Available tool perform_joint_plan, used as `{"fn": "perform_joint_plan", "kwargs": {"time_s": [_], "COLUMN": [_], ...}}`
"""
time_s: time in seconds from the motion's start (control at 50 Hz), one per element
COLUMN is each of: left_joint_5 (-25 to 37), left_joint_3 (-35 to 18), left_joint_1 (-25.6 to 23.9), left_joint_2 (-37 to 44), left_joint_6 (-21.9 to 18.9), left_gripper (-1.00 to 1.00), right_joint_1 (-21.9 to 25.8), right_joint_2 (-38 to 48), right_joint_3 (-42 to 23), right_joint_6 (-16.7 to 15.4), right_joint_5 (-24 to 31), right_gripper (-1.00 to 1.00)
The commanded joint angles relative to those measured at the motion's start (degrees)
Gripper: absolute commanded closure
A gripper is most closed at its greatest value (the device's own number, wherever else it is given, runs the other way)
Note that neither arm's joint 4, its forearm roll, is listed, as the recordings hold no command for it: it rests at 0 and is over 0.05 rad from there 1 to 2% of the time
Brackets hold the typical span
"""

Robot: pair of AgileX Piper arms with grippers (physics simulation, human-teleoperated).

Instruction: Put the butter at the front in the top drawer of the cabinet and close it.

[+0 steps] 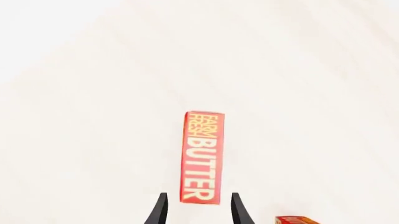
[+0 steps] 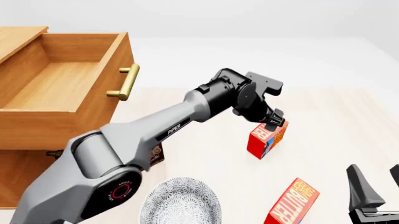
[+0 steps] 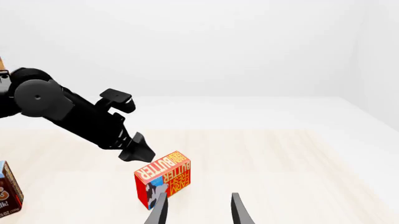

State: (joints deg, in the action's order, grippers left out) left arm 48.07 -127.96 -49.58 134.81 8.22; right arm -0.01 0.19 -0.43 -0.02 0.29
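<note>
Front view: butter stands upright on table, mid-right, well apart from cabinet. Left pincer hovers just above its upper end, fingers spread, nothing gripped; contact not discernible. Second butter box lies nearer camera, beside right pincer, which is spread and empty. Top drawer is pulled out, interior bare. Status: drawer opened. Remaining: grasp, transfer, release, close drawer.

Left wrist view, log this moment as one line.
left claw open over butter | butter on table, not gripped | top drawer open | right claw open
</note>
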Motion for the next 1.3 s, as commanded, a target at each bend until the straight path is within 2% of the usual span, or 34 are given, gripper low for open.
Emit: {"fn": "perform_joint_plan", "kwargs": {"time_s": [0.02, 0.32, 1.3], "left_joint_5": [0.6, 2.1, 2.1], "left_joint_3": [-2.3, -5.6, -9.1], "left_joint_1": [-0.3, -0.3, -0.9], "left_joint_2": [2.7, 6.2, 12.3], "left_joint_6": [0.3, 0.0, 2.2], "left_gripper": [-1.00, -1.00, -1.00], "right_joint_1": [0.0, 0.0, 0.0], "right_joint_2": [0.0, 0.0, 0.0], "right_joint_3": [0.1, 0.1, 0.1], "right_joint_6": [0.0, 0.0, 0.0], "right_joint_5": [-0.1, -0.1, -0.1], "right_gripper": [-1.00, -1.00, -1.00]}}
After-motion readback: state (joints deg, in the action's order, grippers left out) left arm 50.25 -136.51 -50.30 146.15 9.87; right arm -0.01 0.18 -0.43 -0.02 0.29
